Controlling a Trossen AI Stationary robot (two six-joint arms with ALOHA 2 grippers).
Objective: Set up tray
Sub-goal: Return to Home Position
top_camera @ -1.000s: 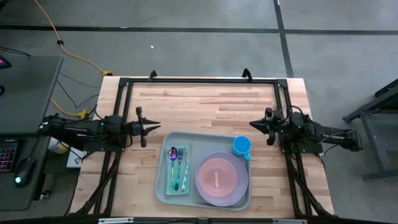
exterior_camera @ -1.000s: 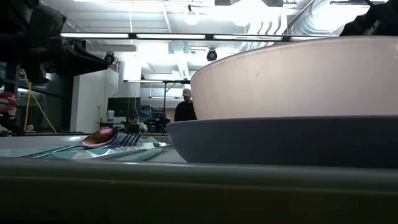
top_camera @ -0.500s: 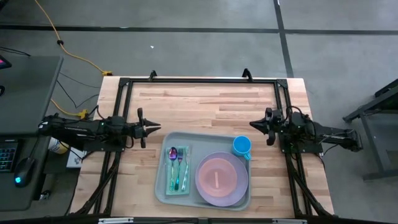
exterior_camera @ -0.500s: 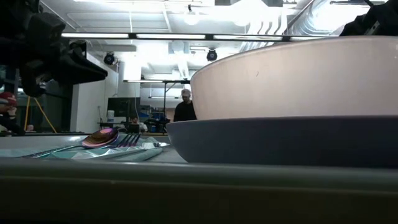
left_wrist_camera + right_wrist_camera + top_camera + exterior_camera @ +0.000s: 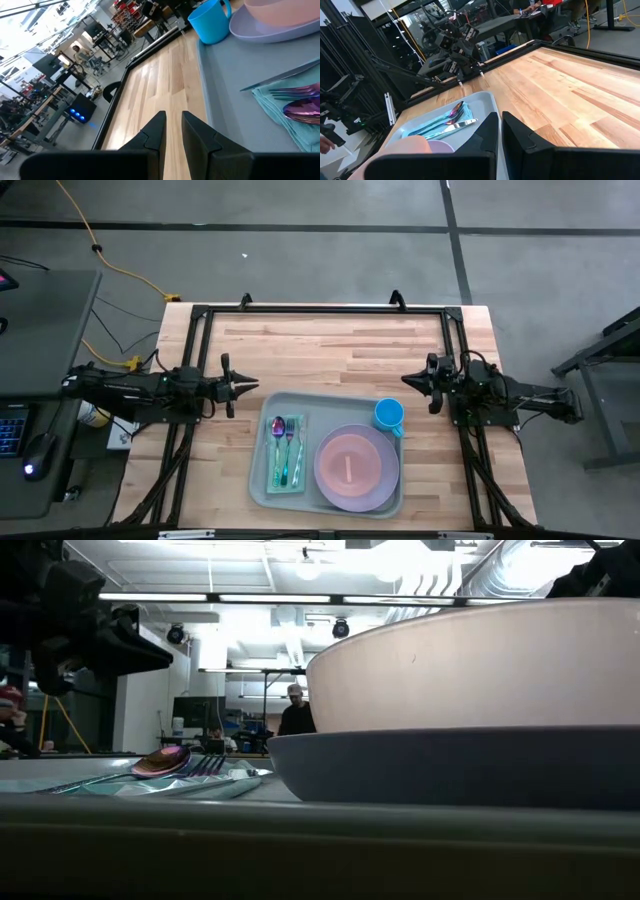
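The pale grey-green tray [image 5: 330,410] lies flat on the wooden table, near its front edge. On the tray rest a teal napkin [image 5: 272,470] bearing a spoon [image 5: 277,430] and a fork [image 5: 292,442], a purple plate [image 5: 323,472] with a pink bowl [image 5: 350,465] on it, and a blue cup [image 5: 388,415] standing upright at the far right corner. My left gripper [image 5: 252,384] hovers slightly open left of the tray, pointing right. My right gripper [image 5: 405,379] hovers shut just beyond the cup, pointing left. Neither touches anything.
A black frame [image 5: 320,310] runs along the table's far and side edges. Bare wood [image 5: 330,350] lies between the tray and the far edge. A desk with a keyboard and mouse [image 5: 35,455] stands left of the table. People show in the room behind [image 5: 295,715].
My left gripper has sunk a little at the tray's left side, as the low view shows, then kept still. The tray and the things on it have stayed in place.
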